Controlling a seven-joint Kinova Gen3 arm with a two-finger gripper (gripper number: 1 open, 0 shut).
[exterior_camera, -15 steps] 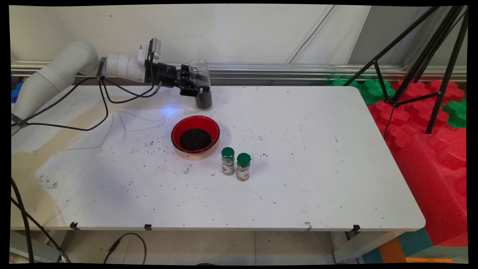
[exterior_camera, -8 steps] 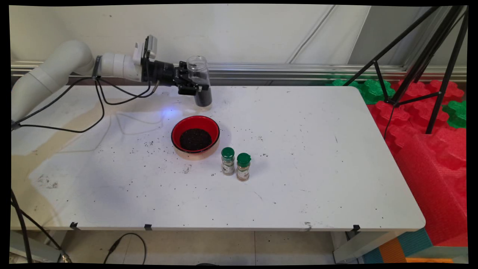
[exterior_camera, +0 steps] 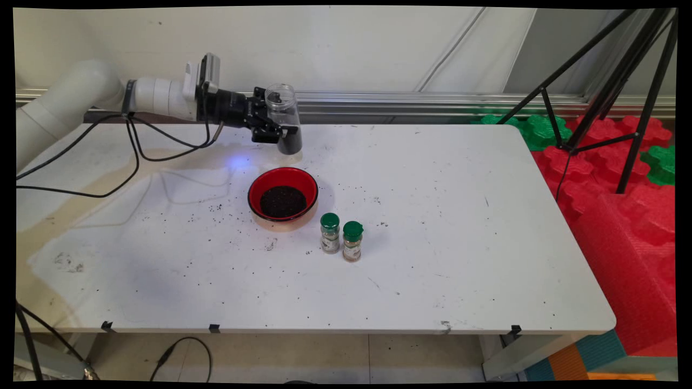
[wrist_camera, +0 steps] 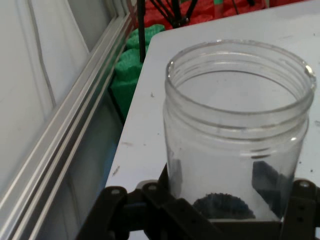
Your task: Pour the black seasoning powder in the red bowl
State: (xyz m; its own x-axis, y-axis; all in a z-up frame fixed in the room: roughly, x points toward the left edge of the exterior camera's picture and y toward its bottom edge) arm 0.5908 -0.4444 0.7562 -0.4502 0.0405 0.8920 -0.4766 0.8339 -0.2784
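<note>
Main view: gripper [exterior_camera: 282,131] clamped around a clear jar [exterior_camera: 285,121], lid off, dark grains filling its lower part. Jar upright, slightly tilted, held near the table's [exterior_camera: 459,227] far edge; can't tell if its base touches the surface. Arm reaches in horizontally from the left, black cables [exterior_camera: 135,156] sagging below it. In front of the gripper, toward the camera: red bowl [exterior_camera: 283,198] with dark grains inside, close but apart from the jar. Further toward the camera and to the right of the gripper: two spice bottles [exterior_camera: 341,237] with green caps, side by side, upright. Loose dark specks scattered on table around bowl.

Hand view: jar [wrist_camera: 235,130] fills right half of frame, open mouth up, fingers [wrist_camera: 265,182] pressed on both sides of its lower body. Dark grains visible at the bottom through the wall. White table edge and metal wall rail [wrist_camera: 65,130] behind it.
</note>
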